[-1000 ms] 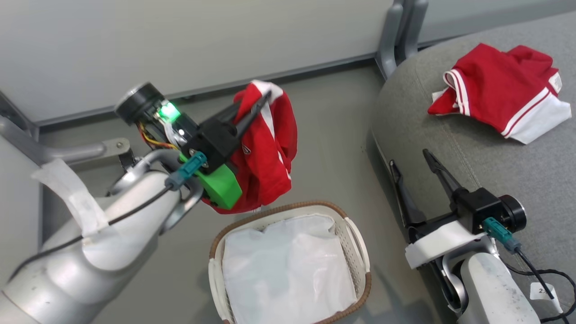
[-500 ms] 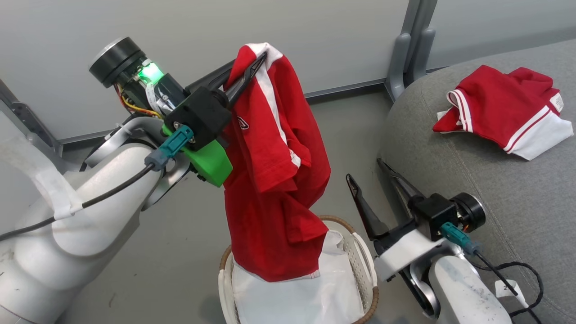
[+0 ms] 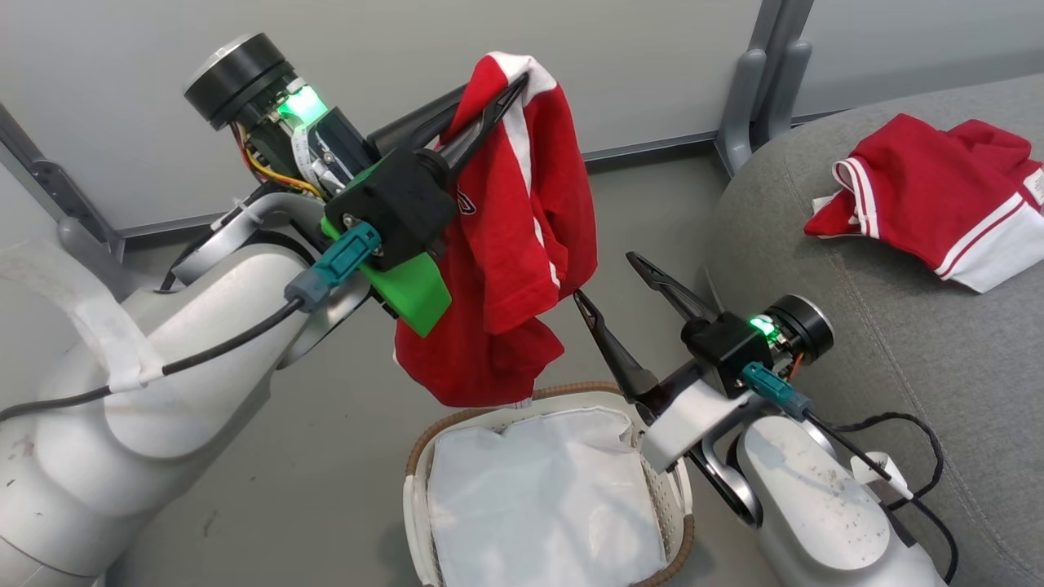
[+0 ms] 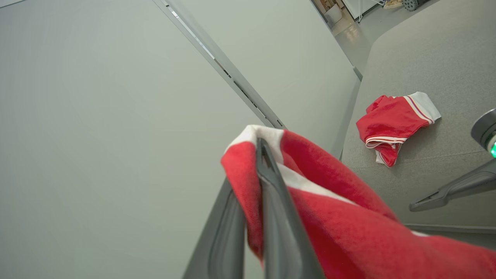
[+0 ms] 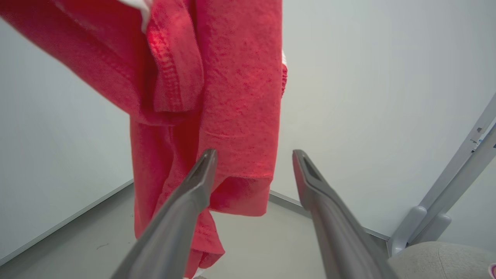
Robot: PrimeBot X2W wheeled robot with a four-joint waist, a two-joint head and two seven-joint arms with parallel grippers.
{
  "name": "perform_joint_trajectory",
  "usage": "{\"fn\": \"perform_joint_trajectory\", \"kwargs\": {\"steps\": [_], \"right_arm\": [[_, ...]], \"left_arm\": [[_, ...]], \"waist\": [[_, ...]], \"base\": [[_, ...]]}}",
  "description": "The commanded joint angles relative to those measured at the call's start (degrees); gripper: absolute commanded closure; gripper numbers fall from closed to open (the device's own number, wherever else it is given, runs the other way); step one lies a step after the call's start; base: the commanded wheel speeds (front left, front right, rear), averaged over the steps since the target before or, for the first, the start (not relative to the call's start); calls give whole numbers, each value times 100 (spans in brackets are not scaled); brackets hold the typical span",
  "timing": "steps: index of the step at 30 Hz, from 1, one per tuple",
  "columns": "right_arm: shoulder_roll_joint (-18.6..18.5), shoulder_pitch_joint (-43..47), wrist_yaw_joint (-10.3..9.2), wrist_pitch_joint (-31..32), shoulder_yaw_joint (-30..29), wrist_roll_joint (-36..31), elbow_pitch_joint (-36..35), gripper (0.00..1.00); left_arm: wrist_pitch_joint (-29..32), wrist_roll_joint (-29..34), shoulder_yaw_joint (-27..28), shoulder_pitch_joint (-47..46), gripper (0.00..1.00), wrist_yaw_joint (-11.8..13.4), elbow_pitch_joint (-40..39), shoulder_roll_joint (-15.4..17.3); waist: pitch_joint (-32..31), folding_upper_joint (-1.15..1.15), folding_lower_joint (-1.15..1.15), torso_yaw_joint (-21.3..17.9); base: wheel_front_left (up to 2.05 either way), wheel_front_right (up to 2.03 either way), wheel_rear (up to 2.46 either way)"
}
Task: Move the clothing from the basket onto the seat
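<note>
Overhead, the basket [image 3: 424, 456] lies below the red garment [image 3: 506, 244] pinched by the left gripper [image 3: 497, 86] — right gripper [image 3: 603, 275], jaws wide, alongside.

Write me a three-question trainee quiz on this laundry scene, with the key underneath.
1. True or false: the right gripper is shut on the hanging red garment.
2. Where does the other red garment lie? A) on the floor B) on the seat C) in the right gripper
3. Fill in: what shows inside the basket is the white ____.

Key
1. False: its jaws stand open near the garment. The left gripper is the one shut on it.
2. B
3. liner
</note>
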Motion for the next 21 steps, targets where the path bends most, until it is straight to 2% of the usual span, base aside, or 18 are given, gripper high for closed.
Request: {"fn": "perform_joint_trajectory", "kwargs": {"steps": [1, 13, 14, 15, 16, 17, 21], "right_arm": [[-20, -129, -8, -11, 43, 24, 61, 0], [-16, -656, -8, -12, 472, 115, 582, 0], [-17, -690, -8, -11, 526, 148, 638, 14], [-18, -714, -8, -11, 565, 191, 671, 62], [-19, -729, -8, -11, 625, 230, 718, 89], [-20, -744, -8, -11, 654, 253, 744, 100], [-20, -740, -8, -11, 675, 318, 748, 100]], "left_arm": [[-15, 7, -23, -114, 100, -20, -18, -43], [-162, -102, -290, -13, 100, -55, -83, -234], [-175, -131, -308, 11, 100, -60, -91, -242], [-193, -137, -327, 24, 100, -65, -101, -247], [-209, -149, -345, 46, 100, -68, -108, -252], [-201, -174, -359, 71, 100, -69, -103, -251], [-215, -272, -351, 175, 100, -47, -25, -200]], "waist": [[4, 62, 1, 28], [-62, 62, 1, 162], [-70, 62, 1, 174], [-74, 62, 1, 184], [-80, 62, 1, 197], [-84, 62, 1, 205], [-86, 62, 1, 219]], "base": [[0, 0, 0], [0, 0, 0], [0, 0, 0], [0, 0, 0], [0, 0, 0], [0, 0, 0], [0, 0, 0]]}}
